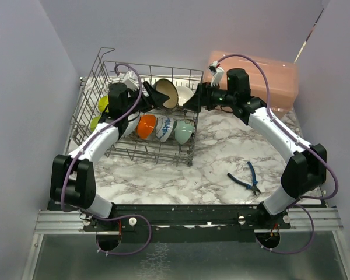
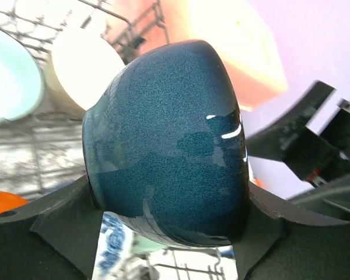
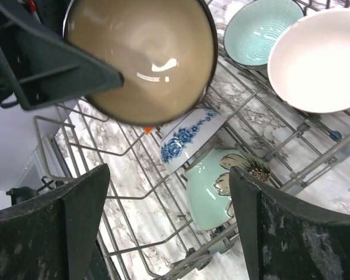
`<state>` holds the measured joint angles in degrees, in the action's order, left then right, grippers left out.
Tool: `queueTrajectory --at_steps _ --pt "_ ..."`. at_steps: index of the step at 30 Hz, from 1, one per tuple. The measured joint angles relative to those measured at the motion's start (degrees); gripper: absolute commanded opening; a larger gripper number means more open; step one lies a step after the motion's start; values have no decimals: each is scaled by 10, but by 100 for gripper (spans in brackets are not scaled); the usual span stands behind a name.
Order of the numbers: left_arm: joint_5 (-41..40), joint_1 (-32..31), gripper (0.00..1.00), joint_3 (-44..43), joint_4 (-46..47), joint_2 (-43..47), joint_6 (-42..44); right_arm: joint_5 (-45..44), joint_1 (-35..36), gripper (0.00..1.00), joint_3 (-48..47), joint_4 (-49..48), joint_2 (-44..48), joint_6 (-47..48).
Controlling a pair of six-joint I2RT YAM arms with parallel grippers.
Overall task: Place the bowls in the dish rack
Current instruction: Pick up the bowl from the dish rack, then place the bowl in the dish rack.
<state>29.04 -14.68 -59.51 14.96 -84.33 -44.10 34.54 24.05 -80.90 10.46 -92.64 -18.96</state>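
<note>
My left gripper [image 2: 169, 219] is shut on a dark blue bowl [image 2: 169, 140] with a beige inside [image 3: 143, 52], and holds it tilted above the dish rack [image 1: 146, 154]. In the top view this bowl [image 1: 167, 93] hangs over the rack's back row. My right gripper [image 1: 193, 102] stands open just right of it, and its fingers [image 3: 64, 227] are spread with nothing between them. Standing in the rack are lime-yellow bowls [image 1: 103, 103], an orange bowl [image 1: 146, 126], a blue-patterned bowl [image 3: 189, 137], a pale teal flowered bowl [image 3: 213, 192], a ribbed teal bowl [image 3: 259, 29] and a white bowl [image 3: 318, 61].
A pink plastic box [image 1: 274, 79] stands at the back right against the wall. Blue-handled pliers [image 1: 248, 179] lie on the marble table at the front right. Walls close in both sides and the back.
</note>
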Motion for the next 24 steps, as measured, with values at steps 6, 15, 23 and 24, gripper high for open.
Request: queueTrajectory --at_steps 6,15,23,24 --pt "-59 26 0 -92 -75 -63 123 -49 0 91 0 35 0 8" --pt "-217 27 0 -214 -171 -147 328 -88 0 91 1 76 -7 18" --pt "-318 27 0 -300 -222 -222 446 -99 0 91 4 94 -15 26" --pt "-326 27 0 -307 -224 -229 455 -100 0 91 4 96 -16 26"
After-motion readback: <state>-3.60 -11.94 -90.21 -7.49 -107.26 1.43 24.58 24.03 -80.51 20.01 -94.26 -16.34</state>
